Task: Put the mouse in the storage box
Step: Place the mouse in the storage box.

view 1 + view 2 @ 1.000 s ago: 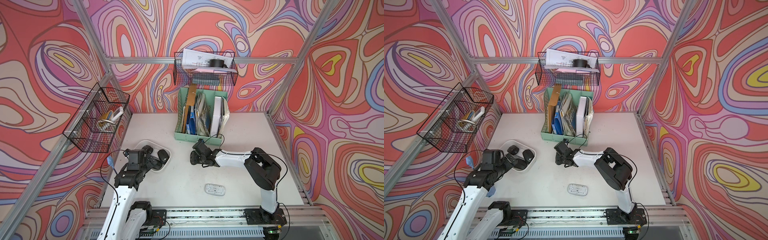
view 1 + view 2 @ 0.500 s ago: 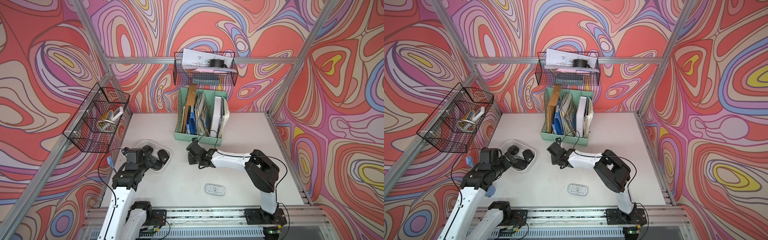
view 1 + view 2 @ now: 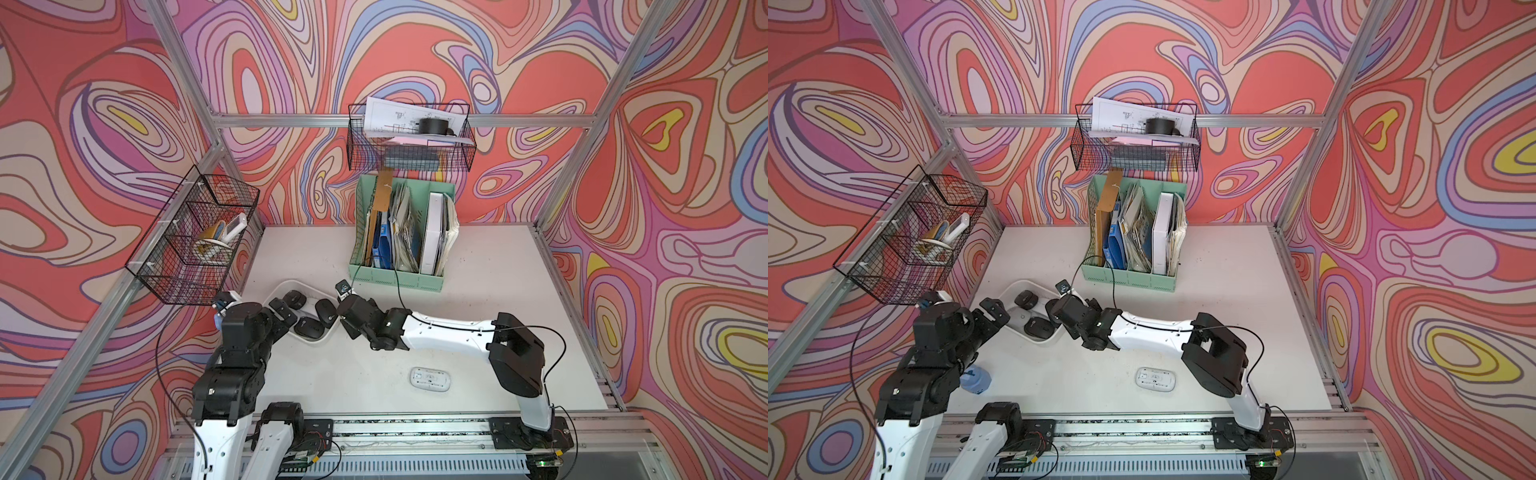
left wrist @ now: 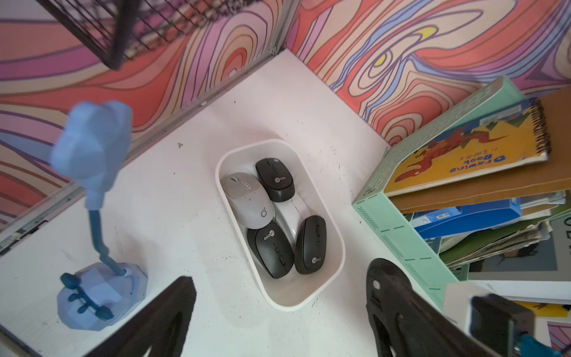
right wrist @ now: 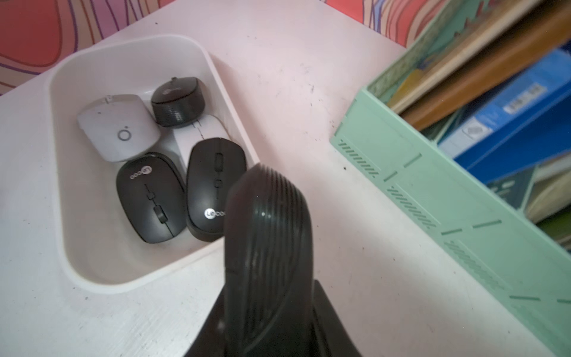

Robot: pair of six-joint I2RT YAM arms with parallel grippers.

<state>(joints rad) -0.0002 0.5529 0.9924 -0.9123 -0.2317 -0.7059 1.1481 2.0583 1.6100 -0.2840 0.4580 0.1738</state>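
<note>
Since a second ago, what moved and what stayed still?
The right gripper swung from beside the green file organizer over to the storage box rim and closed on nothing. The left gripper stayed open by the box. The box, its mice and the white gadget stayed put.

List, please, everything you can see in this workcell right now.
storage box: one, white, left side.
black mice: three, in the box.
grey mouse: one, in it.
white mouse: one, partly under those.
oval device: one, white, front centre.
file organizer: one, mint green, rear.
wire baskets: two, black, on walls.
gooseneck lamp: one, blue, front left.
left gripper: jaws open, near the box.
right gripper: jaws partly open, at its rim.
</note>
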